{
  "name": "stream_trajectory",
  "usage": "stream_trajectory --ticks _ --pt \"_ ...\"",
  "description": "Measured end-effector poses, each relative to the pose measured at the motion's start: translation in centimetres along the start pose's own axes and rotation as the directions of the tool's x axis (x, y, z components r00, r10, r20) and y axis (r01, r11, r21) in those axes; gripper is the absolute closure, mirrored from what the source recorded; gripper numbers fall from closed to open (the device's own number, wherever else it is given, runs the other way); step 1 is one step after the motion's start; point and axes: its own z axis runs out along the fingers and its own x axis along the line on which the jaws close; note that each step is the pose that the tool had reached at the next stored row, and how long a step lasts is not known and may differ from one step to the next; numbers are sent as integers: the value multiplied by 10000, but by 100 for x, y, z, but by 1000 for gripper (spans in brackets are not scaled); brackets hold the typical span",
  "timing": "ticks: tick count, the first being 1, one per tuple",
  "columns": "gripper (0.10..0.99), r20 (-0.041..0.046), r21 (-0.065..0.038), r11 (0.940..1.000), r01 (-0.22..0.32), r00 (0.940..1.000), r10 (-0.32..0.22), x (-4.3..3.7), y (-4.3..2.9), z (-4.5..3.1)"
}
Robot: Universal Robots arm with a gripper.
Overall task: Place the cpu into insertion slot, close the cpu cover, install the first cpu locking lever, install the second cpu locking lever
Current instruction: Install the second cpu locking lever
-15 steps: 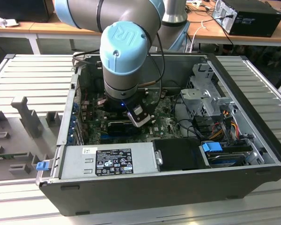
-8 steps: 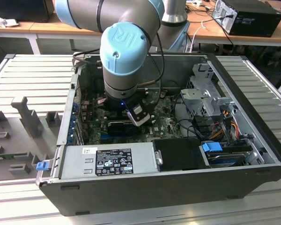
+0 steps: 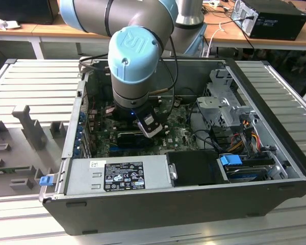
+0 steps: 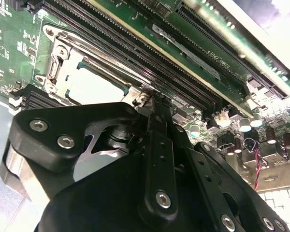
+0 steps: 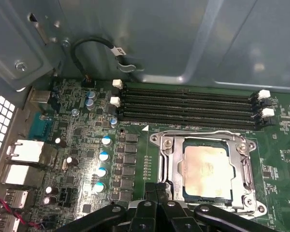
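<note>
End effector (image 4: 154, 104) is down inside the open PC case (image 3: 158, 204), low over the green motherboard (image 5: 87, 159). In the second wrist view its black fingers (image 4: 157, 145) sit close together, narrow, nothing visibly between them; the tips are right at the socket's edge, next to the memory slots (image 5: 188, 104). Can't tell if they touch the metal.

The cpu (image 5: 206, 171) sits flat in the insertion slot (image 5: 184, 199), pale face up. The cpu cover (image 5: 209, 140) is down over it, silvery frame all round with the chip showing through the window. Lever state: can't tell from these views.

Clearance:
- Four long memory slots run just beside one edge of the socket, white latches at the ends.
- A row of blue-topped capacitors (image 5: 105, 157) stands near the opposite corner side, apart from the frame.
- Case wall (image 5: 183, 38) rises just past the memory slots, with a black cable (image 5: 94, 46) looped against it.
- In the exterior view the arm's wrist (image 3: 135, 66) fills most of the opening over the board; case walls close on all sides.

Case contents: power supply (image 3: 117, 176) along the near wall, drive cage (image 3: 224, 104) at the exterior view's right with cables, blue-tabbed drive (image 3: 245, 166) below it. The case rests on a ribbed grey desk (image 3: 30, 76).
</note>
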Motion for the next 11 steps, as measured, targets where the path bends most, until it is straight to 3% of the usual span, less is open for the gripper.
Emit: stream_trajectory --ticks 3,9,11 --pt "980 4 -14 10000 3 10000 -3 6 8 -15" --pt "980 1 -5 10000 0 10000 0 2 146 -291" --pt "980 1 -3 10000 0 10000 0 1 167 -326"
